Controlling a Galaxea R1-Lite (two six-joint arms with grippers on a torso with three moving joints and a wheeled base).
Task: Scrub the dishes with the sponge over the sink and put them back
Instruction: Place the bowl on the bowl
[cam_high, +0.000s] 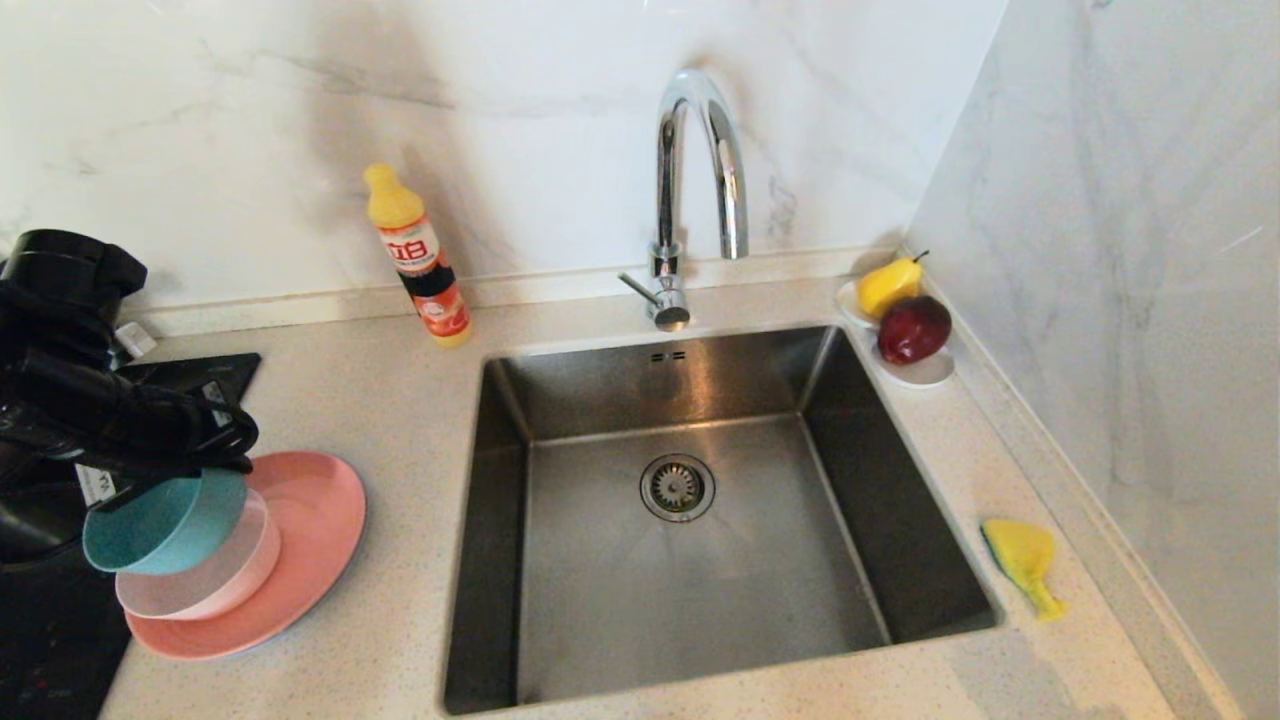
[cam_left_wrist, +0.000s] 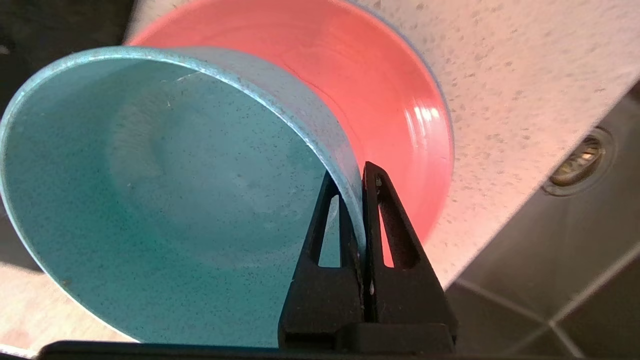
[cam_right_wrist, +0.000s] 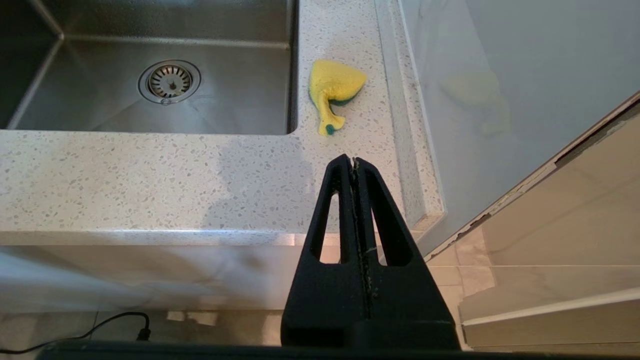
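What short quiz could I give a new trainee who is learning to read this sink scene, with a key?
1. True or false: the left gripper is shut on the rim of the teal bowl.
2. Where does the sponge lie? A) in the sink B) on the counter right of the sink C) on the salmon-pink plate
3. Fill in: the right gripper is shut and holds ____.

Key: 1 true; 2 B; 3 nothing, it is parked in front of the counter edge.
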